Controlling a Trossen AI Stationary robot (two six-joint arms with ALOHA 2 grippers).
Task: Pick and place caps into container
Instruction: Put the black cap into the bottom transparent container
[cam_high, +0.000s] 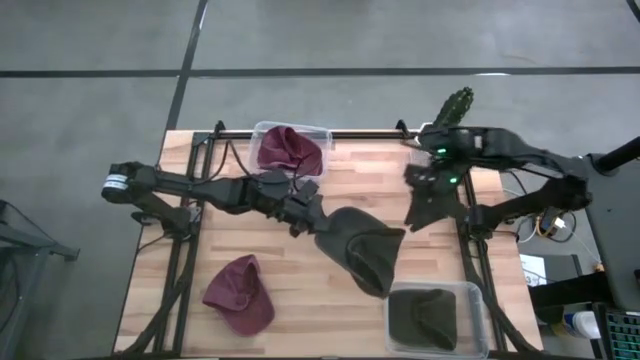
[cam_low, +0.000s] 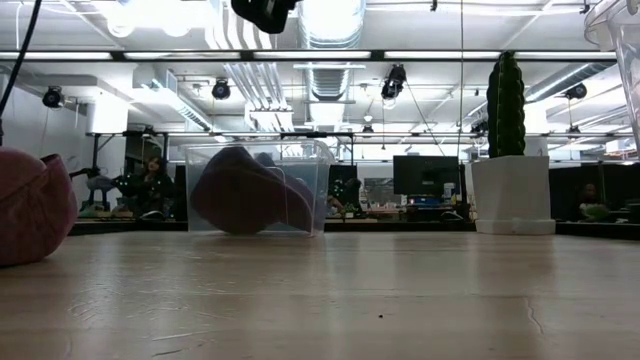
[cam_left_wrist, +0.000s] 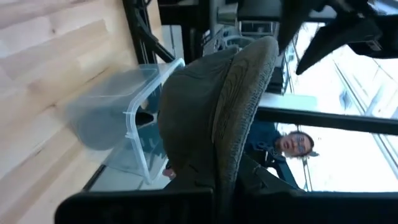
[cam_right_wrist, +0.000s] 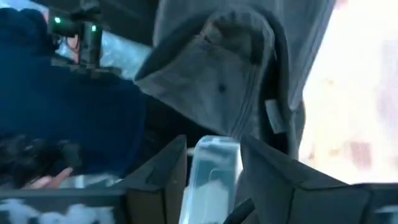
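Observation:
My left gripper (cam_high: 308, 218) reaches over the table's middle and is shut on a dark olive cap (cam_high: 362, 257). That cap fills the left wrist view (cam_left_wrist: 214, 106) and is lifted, out of the low view. A maroon cap (cam_high: 240, 295) lies on the table near the left (cam_low: 30, 205). Another maroon cap (cam_high: 288, 150) sits in the far clear container (cam_low: 255, 190). A second olive cap (cam_high: 425, 315) lies in the near-right clear container (cam_high: 478, 300). My right gripper (cam_high: 420, 200) hangs open over the right side (cam_right_wrist: 214, 180), touching nothing. My left gripper holds the dark olive cap by its end nearest the arm (cam_high: 328, 235), pinched between the two fingers, which come in slanting from the table's left. The cap hangs clear of the table. In the wrist view the cap (cam_left_wrist: 211, 171) covers the fingertips, so the exact part stays hidden.
A green cactus in a white pot (cam_high: 455, 105) stands at the far right edge (cam_low: 510, 140). The clear container (cam_left_wrist: 127, 118) lies just beyond the held cap. Bare wood lies across the table's near middle (cam_high: 320, 320). People show in the room behind.

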